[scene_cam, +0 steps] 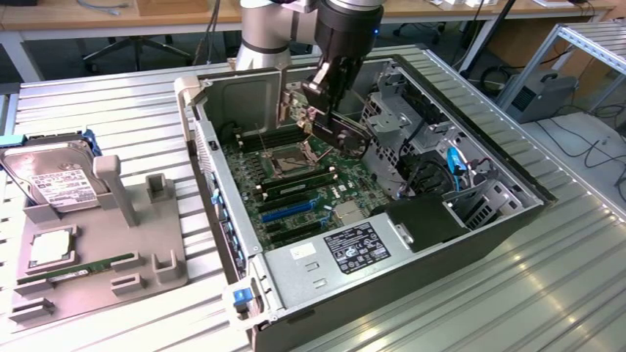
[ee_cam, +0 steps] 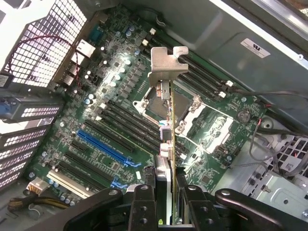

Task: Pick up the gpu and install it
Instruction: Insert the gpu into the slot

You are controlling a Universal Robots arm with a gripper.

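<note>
My gripper (scene_cam: 321, 94) hangs over the open computer case (scene_cam: 509, 213), shut on the gpu (scene_cam: 339, 133). In the wrist view the gpu (ee_cam: 166, 120) shows edge-on between my two black fingers (ee_cam: 144, 204), with its silver bracket (ee_cam: 166, 65) at the far end. The card is held in the air above the green motherboard (ee_cam: 96, 110), over the processor socket (ee_cam: 192, 113) and the black memory slots. The blue expansion slot (ee_cam: 103, 147) lies off to one side of the card, apart from it.
The silver power supply (scene_cam: 342, 253) fills the case's near end. A perforated drive cage (ee_cam: 38, 33) and loose cables (ee_cam: 274, 144) stand beside the board. On the exterior view's left a grey fixture (scene_cam: 146, 257) holds a hard drive (scene_cam: 54, 180) and a green memory stick (scene_cam: 93, 265).
</note>
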